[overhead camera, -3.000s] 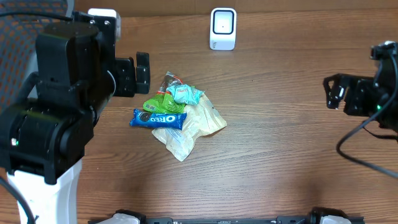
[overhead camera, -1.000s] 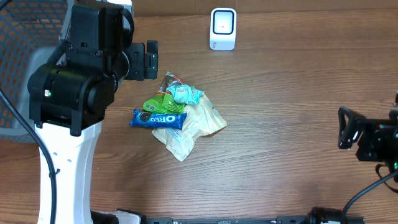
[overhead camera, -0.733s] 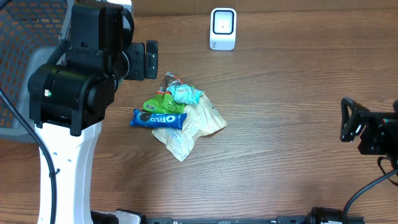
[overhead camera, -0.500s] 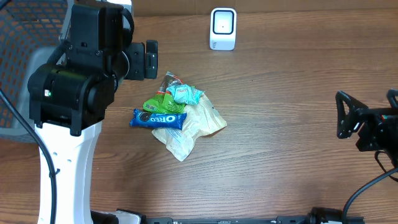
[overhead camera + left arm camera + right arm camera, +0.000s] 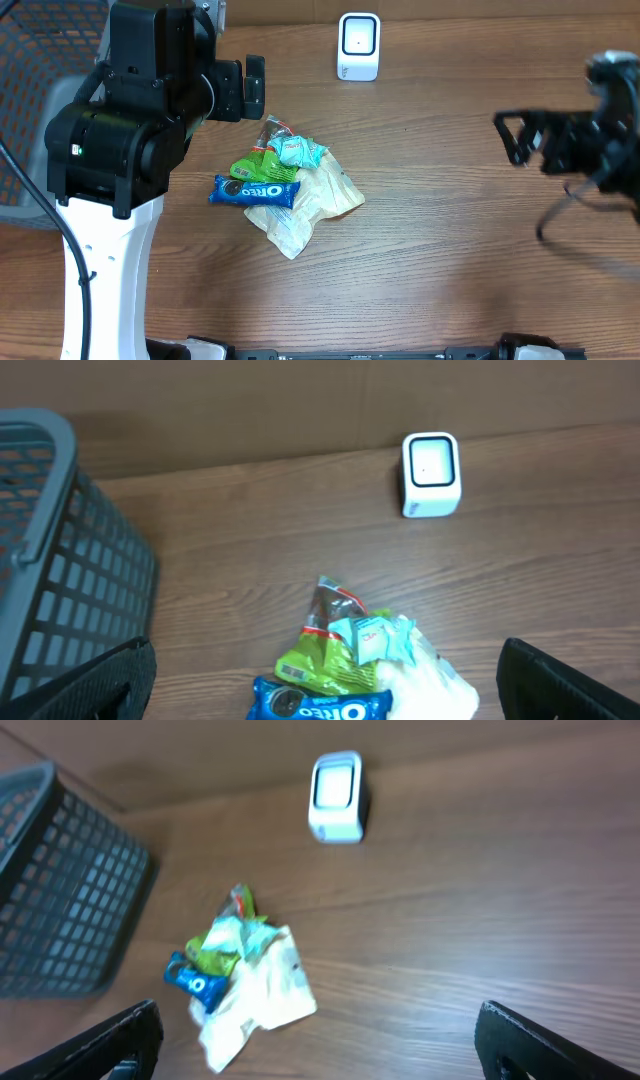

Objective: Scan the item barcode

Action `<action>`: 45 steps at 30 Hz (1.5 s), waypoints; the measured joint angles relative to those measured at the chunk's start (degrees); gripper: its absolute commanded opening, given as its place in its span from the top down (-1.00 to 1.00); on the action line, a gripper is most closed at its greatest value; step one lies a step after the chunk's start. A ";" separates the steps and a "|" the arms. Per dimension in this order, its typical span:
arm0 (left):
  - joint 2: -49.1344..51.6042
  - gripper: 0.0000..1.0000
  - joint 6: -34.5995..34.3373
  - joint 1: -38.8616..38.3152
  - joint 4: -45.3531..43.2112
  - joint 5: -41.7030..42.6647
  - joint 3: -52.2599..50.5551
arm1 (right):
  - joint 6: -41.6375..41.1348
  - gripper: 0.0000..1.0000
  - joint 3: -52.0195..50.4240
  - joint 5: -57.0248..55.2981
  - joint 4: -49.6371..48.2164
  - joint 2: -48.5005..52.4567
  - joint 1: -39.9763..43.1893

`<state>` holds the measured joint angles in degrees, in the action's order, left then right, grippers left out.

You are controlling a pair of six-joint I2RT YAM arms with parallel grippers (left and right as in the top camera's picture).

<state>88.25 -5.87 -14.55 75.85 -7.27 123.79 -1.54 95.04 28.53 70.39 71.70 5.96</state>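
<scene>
A pile of snack packets lies left of the table's middle: a blue Oreo pack [image 5: 254, 190], a green packet [image 5: 260, 166], a teal packet [image 5: 299, 151], a brown one [image 5: 272, 130] and a crumpled whitish bag [image 5: 306, 206]. The green packet [image 5: 318, 660] shows a barcode patch in the left wrist view. The white scanner [image 5: 359, 46] stands at the back. My left gripper [image 5: 249, 88] hangs open just behind and left of the pile, holding nothing. Far to the right, my right gripper [image 5: 520, 138] is open and empty, its fingers [image 5: 125, 1040] framing the pile from a distance.
A dark grey mesh basket [image 5: 40, 50] stands at the back left, beside the left arm; it also shows in the wrist views as basket [image 5: 60, 580] and basket [image 5: 60, 890]. Bare wooden table [image 5: 440, 230] lies between the pile and the right arm.
The right arm has swung up from the lower right edge and leftwards over the table. The left gripper has edged slightly right. The pile and scanner have not moved.
</scene>
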 measured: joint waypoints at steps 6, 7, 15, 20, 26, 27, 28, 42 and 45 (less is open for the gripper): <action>0.81 -0.78 -2.14 0.00 2.60 0.39 0.02 | -4.00 -0.84 -0.04 2.97 -3.39 10.97 -0.48; 1.25 -0.77 -3.08 0.00 3.08 -0.09 0.02 | -4.94 -0.83 -0.07 3.06 -4.39 12.28 -0.98; 6.75 -0.77 -11.19 2.34 5.01 -4.48 -0.04 | -10.62 -0.84 -0.07 -0.83 -14.58 21.79 -13.73; 7.41 -0.78 -14.21 6.62 5.20 -5.14 -0.11 | -11.52 -0.81 -0.09 -3.76 -20.76 26.08 -21.84; 7.41 -0.85 -16.61 10.71 5.38 -5.20 -0.11 | -11.87 -0.75 -0.09 -5.20 -25.46 31.43 -29.03; 7.41 -0.86 -16.72 10.95 5.38 -5.20 -0.11 | -11.87 -0.75 -0.09 -5.51 -25.86 32.76 -30.40; 7.41 -0.86 -16.74 11.08 5.38 -5.18 -0.11 | -11.89 -0.74 -0.09 -5.79 -26.03 33.79 -31.52; 9.11 -0.91 -17.42 11.06 7.48 -4.96 -0.11 | -8.87 -0.47 -0.09 -9.92 -30.97 44.81 -41.27; 9.94 -0.92 -17.75 11.06 8.07 -4.96 -0.11 | -8.70 -0.44 -0.09 -10.97 -32.92 46.90 -41.64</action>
<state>98.19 -23.62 -3.49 83.92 -12.23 123.68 -10.24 94.96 17.56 37.47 118.61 -35.68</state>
